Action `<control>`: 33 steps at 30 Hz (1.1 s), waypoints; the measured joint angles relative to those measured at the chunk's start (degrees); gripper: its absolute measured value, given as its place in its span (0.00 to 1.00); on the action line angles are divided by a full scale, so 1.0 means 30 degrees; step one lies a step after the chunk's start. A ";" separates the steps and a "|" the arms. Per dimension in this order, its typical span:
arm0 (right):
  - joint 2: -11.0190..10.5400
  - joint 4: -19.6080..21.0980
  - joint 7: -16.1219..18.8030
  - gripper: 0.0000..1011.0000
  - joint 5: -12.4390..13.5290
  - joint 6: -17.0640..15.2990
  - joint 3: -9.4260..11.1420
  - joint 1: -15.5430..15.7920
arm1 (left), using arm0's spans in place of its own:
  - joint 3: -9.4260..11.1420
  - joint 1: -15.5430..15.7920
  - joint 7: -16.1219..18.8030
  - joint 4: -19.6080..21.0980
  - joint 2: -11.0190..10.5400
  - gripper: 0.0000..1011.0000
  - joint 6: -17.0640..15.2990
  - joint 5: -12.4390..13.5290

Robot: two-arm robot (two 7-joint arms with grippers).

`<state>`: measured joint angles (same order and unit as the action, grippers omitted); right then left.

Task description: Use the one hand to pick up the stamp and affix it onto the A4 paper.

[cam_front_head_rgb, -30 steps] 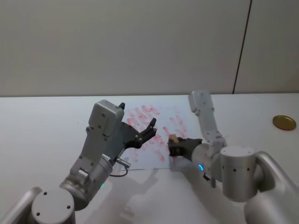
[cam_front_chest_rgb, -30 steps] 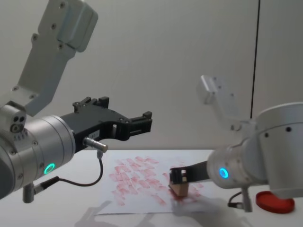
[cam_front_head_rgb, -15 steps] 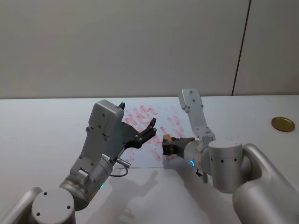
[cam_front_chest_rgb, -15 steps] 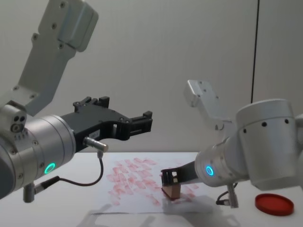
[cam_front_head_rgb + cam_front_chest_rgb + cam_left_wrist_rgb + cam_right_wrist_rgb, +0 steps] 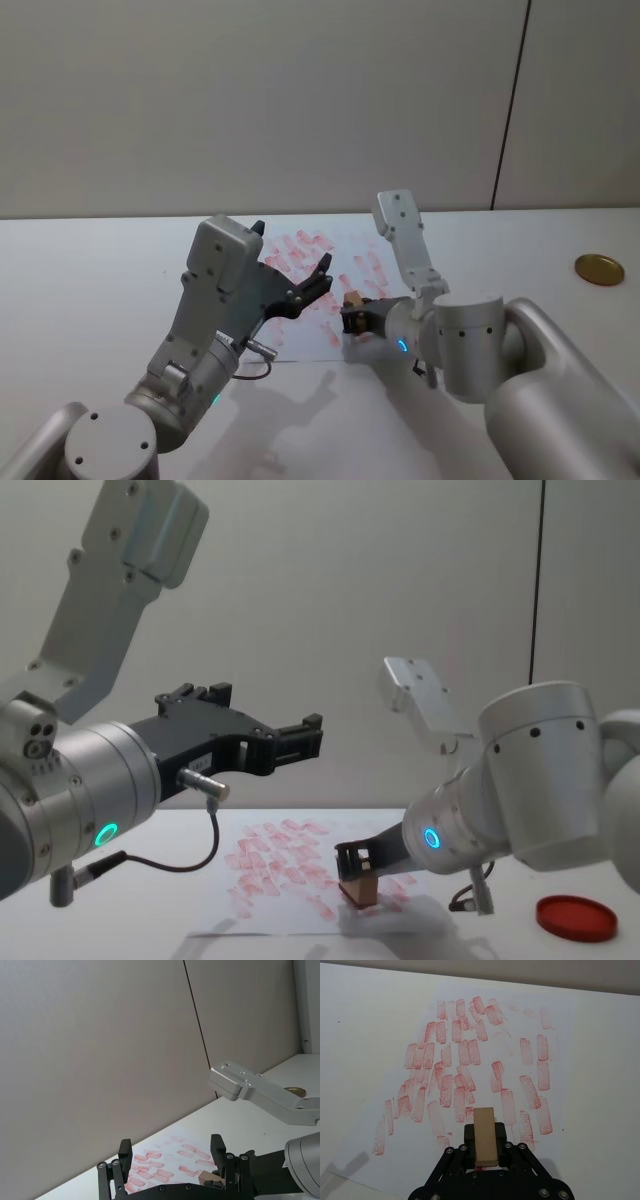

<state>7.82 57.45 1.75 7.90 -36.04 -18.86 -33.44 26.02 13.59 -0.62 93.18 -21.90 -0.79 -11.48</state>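
The stamp [image 5: 358,891], a small tan wooden block, stands low over the near edge of the A4 paper [image 5: 268,864], a white sheet covered in red-pink smudges. My right gripper [image 5: 352,866] is shut on the stamp, with its black fingers on both sides of it. In the right wrist view the stamp [image 5: 484,1135] sits upright between the jaws, over the paper [image 5: 500,1025]. From the head view the stamp [image 5: 352,299] is at the paper's [image 5: 345,242] near right part. My left gripper [image 5: 320,274] hovers open above the paper's left half, holding nothing.
A flat red ink pad [image 5: 575,918] lies on the white table to the right of my right arm. A gold disc [image 5: 599,268] sits at the far right. A black cable [image 5: 190,865] dangles under the left arm.
My right arm has swung left, carrying the stamp leftward along the paper's near edge. The left arm has stayed still.
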 joint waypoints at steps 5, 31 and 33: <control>0.0050 -0.0202 0.0004 0.22 -0.0026 -0.0073 0.0024 -0.0078 | 0.0001 0.0000 0.0000 0.0000 0.0001 0.98 0.0000 0.0000; -0.0499 0.2673 0.0111 0.22 -0.1114 0.1256 -0.0093 0.1226 | 0.0002 0.0000 0.0000 0.0000 0.0001 0.98 0.0000 0.0000; -0.0560 0.3120 0.0103 0.22 -0.1202 0.1429 -0.0102 0.1367 | 0.0001 0.0000 0.0000 0.0000 0.0001 0.98 -0.0001 0.0000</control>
<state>6.14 66.81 2.05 4.30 -31.76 -19.16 -29.34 26.03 13.59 -0.62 93.18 -21.90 -0.80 -11.48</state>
